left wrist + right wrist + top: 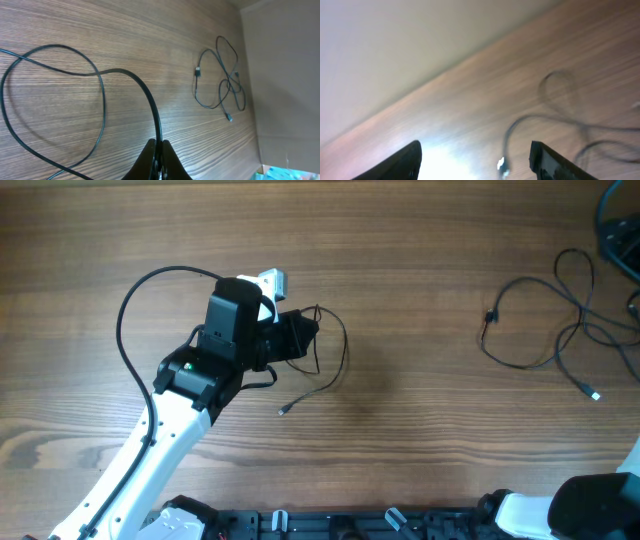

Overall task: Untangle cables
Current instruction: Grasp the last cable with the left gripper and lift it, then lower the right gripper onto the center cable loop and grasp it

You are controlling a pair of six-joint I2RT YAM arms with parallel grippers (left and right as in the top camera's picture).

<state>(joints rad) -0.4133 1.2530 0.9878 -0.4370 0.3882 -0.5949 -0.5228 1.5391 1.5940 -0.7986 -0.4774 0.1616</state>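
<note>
- Closest to my left wrist camera, the left jaws are pinched shut on the near cable (157, 120), which runs up and away from the fingertips.
- That thin black cable (345, 345) lies on the desk (400, 240) in 1 open loop just beyond the left arm (225, 340). Its silver plug end (283, 411) rests on the wood beside the arm.
- The right jaws stand wide apart in the blurred right wrist view and hold nothing. The right arm (590, 505) sits at the near right edge of the desk.
- Furthest off, well apart from the held cable, a loose tangle of thin black cable (555, 320) (227, 80) lies on the right side of the desk. Its loops cross each other and 1 silver tip (595, 395) pokes out. I cannot tell how many cords it has.
</note>
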